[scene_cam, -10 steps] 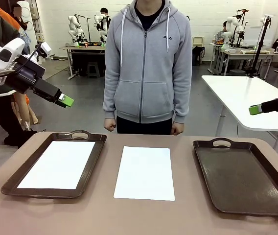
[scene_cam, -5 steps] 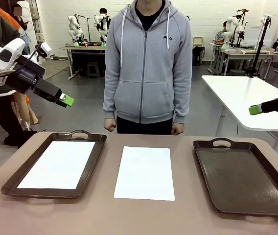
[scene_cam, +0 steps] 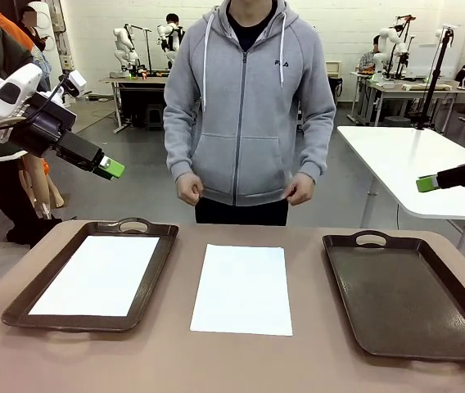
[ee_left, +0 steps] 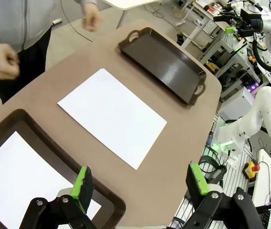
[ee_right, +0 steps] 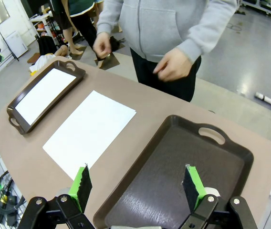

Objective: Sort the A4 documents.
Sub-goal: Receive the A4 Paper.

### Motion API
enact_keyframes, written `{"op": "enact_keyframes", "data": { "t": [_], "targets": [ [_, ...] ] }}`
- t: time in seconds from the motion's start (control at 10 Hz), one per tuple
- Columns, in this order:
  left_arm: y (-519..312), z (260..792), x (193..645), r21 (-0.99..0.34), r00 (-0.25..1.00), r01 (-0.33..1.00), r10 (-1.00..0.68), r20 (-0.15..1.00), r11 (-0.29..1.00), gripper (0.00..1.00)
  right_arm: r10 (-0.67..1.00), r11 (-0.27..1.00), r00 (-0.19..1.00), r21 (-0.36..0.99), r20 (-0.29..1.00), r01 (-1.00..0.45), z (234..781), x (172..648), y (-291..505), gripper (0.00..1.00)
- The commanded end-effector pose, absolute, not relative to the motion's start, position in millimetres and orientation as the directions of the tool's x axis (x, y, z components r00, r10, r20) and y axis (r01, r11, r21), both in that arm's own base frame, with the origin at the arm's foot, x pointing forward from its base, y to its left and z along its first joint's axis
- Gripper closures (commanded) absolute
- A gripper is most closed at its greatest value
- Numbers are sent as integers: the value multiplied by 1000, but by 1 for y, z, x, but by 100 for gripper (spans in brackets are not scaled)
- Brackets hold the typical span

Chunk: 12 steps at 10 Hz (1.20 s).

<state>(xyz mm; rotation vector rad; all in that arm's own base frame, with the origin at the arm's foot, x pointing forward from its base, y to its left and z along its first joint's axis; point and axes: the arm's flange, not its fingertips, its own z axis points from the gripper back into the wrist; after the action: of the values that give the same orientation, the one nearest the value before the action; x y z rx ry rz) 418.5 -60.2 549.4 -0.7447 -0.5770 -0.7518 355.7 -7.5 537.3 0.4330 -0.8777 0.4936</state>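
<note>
Centre of the table (scene_cam: 241, 364): and there it is, a stack of white, blank-looking A4 documents (scene_cam: 243, 288) lying flat on the brown top, short edge toward the person, between the two trays and touching neither.
Left tray (scene_cam: 157, 272): dark brown, handle at the far end, and another A4 sheet (scene_cam: 97, 274) lies flat inside it, squared to the rim, covering most of the floor.
Right tray (scene_cam: 408, 299): same dark brown, handle at the far end, sitting on the robot's right, apart from the middle stack with bare table between.
Left gripper (ee_left: 140, 177): raised at the table's left side, angled down toward the left tray, whose near corner sits under it in the wrist view; green pads (ee_left: 84, 180) stand wide apart, nothing held.
Right gripper (ee_right: 137, 180): hanging high off the right side, looking down on the right tray; fingers (ee_right: 83, 183) spread just as wide, gripping nothing, no contact with tray or paper.
Person: standing at the far edge in a grey zip hoodie (scene_cam: 245, 106), white drawstrings hanging, both hands (scene_cam: 189, 190) loosely curled at waist height, above the table's far edge and off the paper.
Behind the person: a white table (scene_cam: 413, 155) off to the right on a grey floor, more worktables along the white back wall.
</note>
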Motion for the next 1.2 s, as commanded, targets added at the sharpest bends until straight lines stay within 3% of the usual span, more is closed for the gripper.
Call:
{"op": "enact_keyframes", "data": {
  "t": [0.0, 1.1],
  "targets": [
    [-59, 550, 418, -381, 600, 776, -402, 691, 503, 0, 233, 798, 537, 157, 811, -583, 536, 356, -8, 0],
    [-59, 550, 418, -381, 600, 776, -402, 691, 503, 0, 233, 798, 537, 157, 811, -583, 536, 356, -8, 0]
  ]
}}
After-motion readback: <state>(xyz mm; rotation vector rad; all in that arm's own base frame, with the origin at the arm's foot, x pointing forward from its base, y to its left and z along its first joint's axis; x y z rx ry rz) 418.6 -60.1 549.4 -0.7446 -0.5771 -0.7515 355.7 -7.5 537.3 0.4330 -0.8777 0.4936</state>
